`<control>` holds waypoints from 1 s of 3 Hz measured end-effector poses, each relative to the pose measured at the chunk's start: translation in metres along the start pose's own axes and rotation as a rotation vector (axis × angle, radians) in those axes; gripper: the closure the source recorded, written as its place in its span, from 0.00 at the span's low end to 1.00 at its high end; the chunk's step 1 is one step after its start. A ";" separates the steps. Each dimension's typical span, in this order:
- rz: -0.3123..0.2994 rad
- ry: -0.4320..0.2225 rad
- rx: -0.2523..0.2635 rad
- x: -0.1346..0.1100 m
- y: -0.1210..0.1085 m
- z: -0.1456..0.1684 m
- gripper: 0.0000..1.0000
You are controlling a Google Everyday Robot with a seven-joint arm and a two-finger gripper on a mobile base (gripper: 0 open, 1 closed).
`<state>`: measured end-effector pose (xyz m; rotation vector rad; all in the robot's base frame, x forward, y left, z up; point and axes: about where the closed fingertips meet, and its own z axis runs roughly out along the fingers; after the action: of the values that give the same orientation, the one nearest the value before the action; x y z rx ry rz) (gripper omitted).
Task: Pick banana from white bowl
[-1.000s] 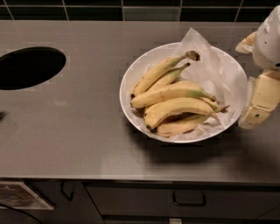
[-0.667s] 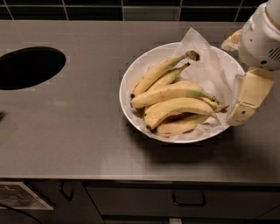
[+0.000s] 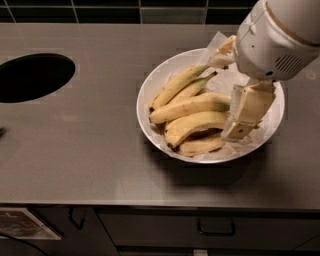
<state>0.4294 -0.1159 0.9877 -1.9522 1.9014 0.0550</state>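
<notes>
The white bowl lined with crumpled white paper sits on the grey counter, right of centre. Several bananas lie in it. The banana, plump, curved and all yellow with a dark tip at its left end, lies second from the front. Slimmer bananas with green stems lie behind it, and a flatter one lies in front. My gripper hangs over the bowl's right half, open. One finger is by the banana's right end and the other is by the far rim.
A dark round hole is cut in the counter at the far left. Black wall tiles run along the back. Below the counter's front edge are cabinet drawers with a handle.
My gripper has moved left from beside the bowl's right rim to over the bowl, its fingers now at the bananas' right ends. The bananas and bowl have not moved.
</notes>
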 end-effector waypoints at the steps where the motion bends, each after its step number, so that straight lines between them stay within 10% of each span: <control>1: -0.064 -0.045 -0.035 -0.021 0.010 0.008 0.35; 3: -0.114 -0.052 -0.115 -0.034 0.013 0.036 0.48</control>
<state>0.4236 -0.0720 0.9619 -2.1097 1.7866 0.1846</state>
